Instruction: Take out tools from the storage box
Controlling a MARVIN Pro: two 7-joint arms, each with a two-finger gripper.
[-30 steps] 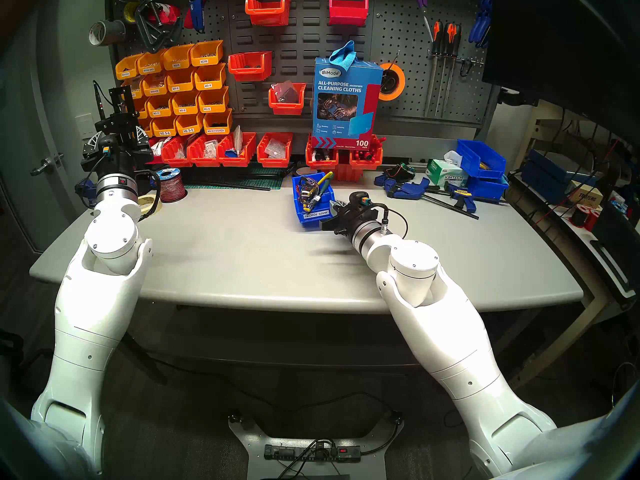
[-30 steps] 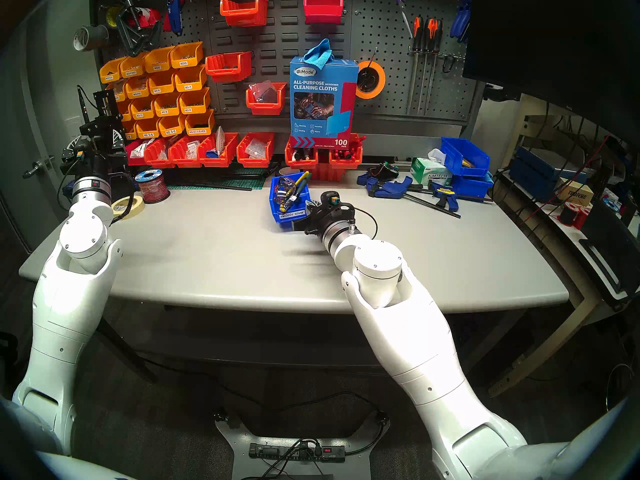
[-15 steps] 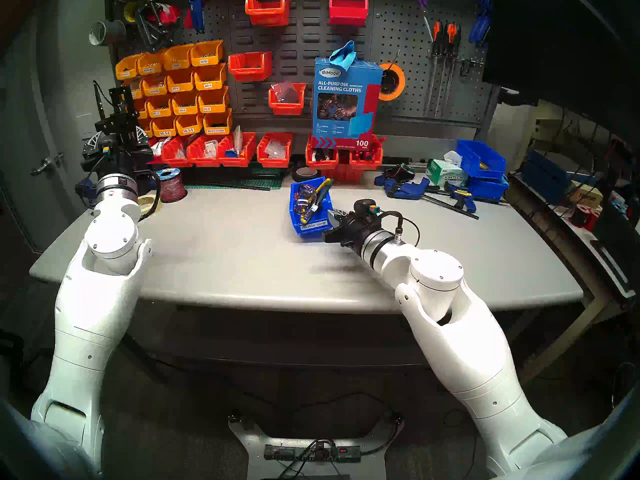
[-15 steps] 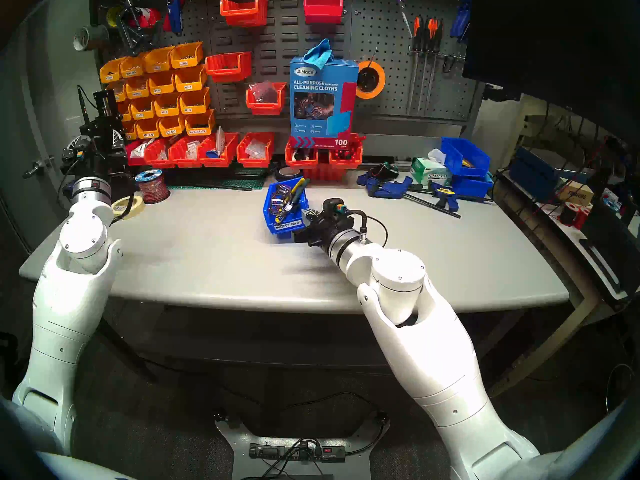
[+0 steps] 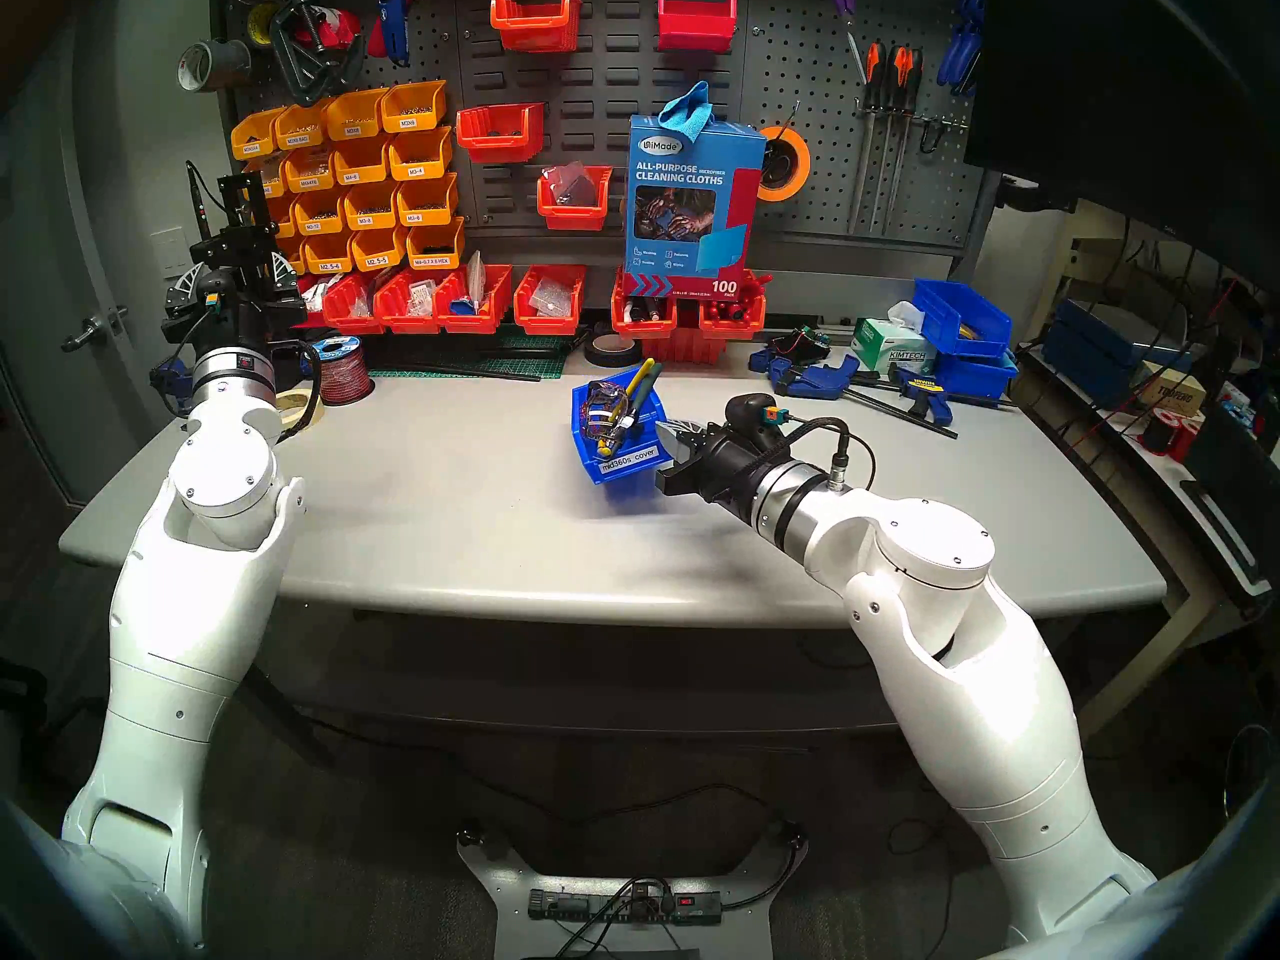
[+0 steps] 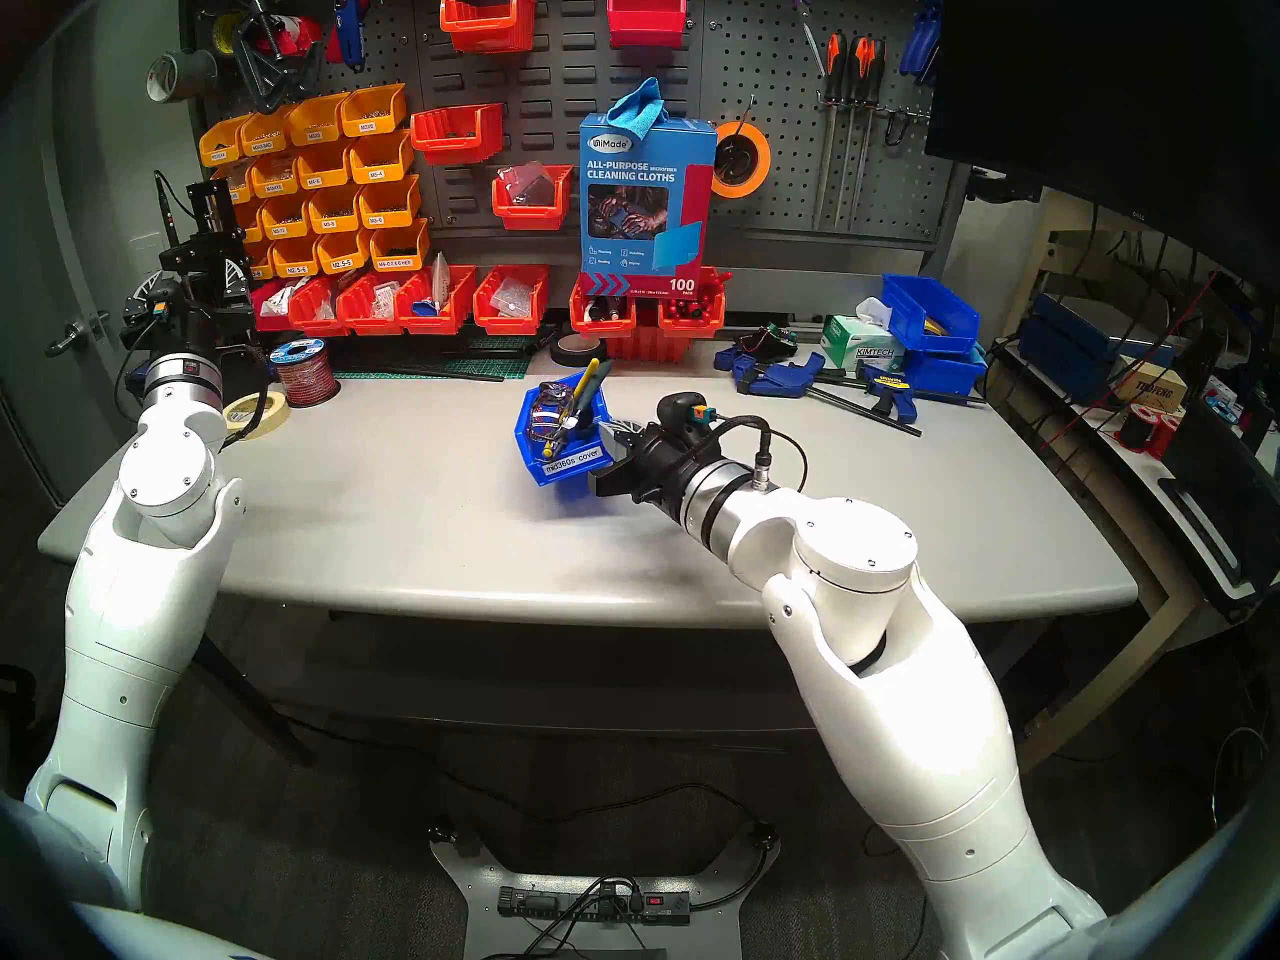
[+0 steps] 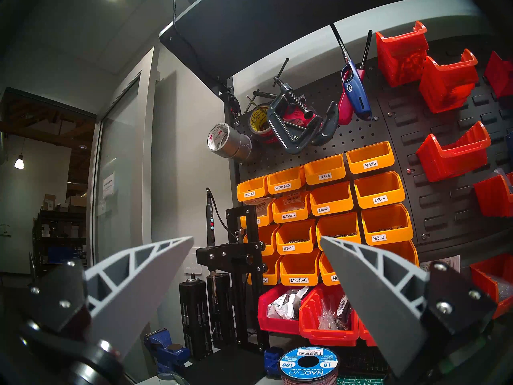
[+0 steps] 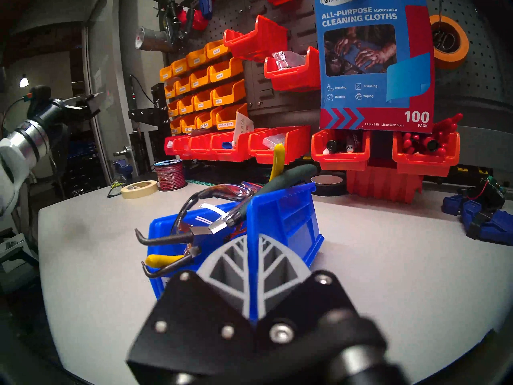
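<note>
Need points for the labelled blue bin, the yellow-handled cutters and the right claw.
labelled blue bin [image 5: 627, 455], head left view, on its white label strip.
yellow-handled cutters [image 8: 278, 160], right wrist view, on the upright yellow handle.
right claw [image 8: 254, 265], right wrist view, on the bin wall where its fingers pinch together.

Glossy white arm shells [image 5: 963, 716] end in silver wrist rings, black screw-studded mounts, ribbed grey fingers [image 7: 144, 276], and looping black cables [image 5: 848, 446].
</note>
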